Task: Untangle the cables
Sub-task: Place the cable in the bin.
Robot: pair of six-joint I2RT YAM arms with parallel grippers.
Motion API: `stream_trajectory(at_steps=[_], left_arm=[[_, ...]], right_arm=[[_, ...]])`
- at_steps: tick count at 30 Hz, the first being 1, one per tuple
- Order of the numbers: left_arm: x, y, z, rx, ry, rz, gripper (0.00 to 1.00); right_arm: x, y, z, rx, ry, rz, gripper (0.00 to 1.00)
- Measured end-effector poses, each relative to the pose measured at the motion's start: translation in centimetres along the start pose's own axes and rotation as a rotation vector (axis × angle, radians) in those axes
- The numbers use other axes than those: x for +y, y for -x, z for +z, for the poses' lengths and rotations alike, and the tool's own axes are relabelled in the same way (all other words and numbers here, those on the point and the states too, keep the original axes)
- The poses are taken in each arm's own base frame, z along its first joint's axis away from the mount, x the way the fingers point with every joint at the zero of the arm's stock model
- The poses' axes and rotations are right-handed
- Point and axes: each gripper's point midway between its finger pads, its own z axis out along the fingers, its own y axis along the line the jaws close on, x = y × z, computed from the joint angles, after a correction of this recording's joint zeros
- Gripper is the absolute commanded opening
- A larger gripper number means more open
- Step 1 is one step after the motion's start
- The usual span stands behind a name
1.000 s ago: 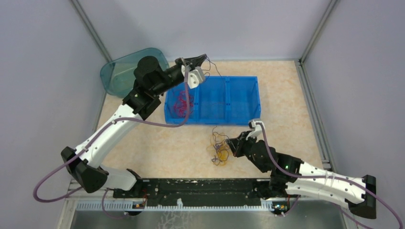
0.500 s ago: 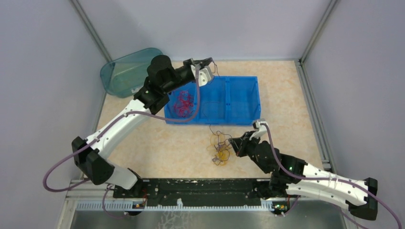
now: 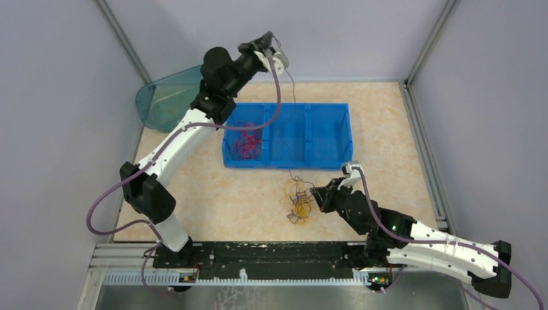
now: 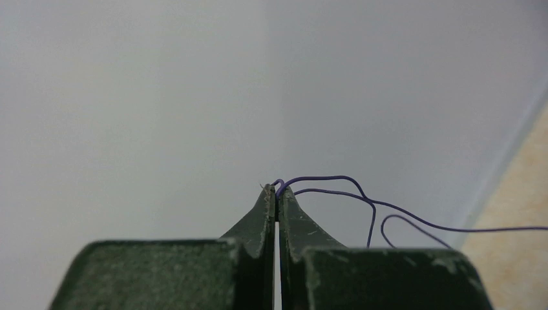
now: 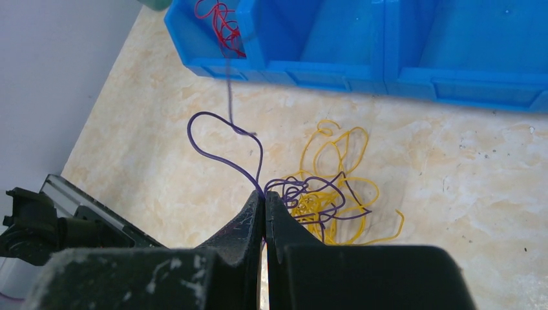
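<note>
High near the back wall, left claw [image 3: 271, 35] clenched on the end of a purple cable [image 4: 336, 178], the thin strand trailing down over the blue bin [image 3: 323, 161] toward the worktop [image 3: 400, 129]. Low beside it, right claw [image 3: 315, 192] pinched tight on the purple cable at the edge of a purple-and-yellow tangle [image 3: 299, 206], lying just in front of the bin. In the bin's left compartment, a heap of red cables [image 3: 247, 141].
</note>
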Motion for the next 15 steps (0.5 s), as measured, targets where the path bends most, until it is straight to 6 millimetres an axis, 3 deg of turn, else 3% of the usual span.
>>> stream_trajectory(at_steps=[6, 10, 12, 15], left_arm=[[9.4, -0.9, -0.3, 0.008, 0.2, 0.065, 0.0], [14.5, -0.5, -0.4, -0.009, 0.309, 0.101, 0.0], [16.5, -0.2, -0.5, -0.019, 0.349, 0.112, 0.0], [17.8, -0.4, -1.1, -0.016, 0.375, 0.123, 0.0]], right_arm=[[0.0, 0.0, 0.0, 0.0, 0.001, 0.0, 0.0], [0.0, 0.0, 0.0, 0.002, 0.0, -0.001, 0.0], [0.0, 0.0, 0.0, 0.002, 0.0, -0.001, 0.0], [0.0, 0.0, 0.0, 0.002, 0.0, -0.001, 0.0]])
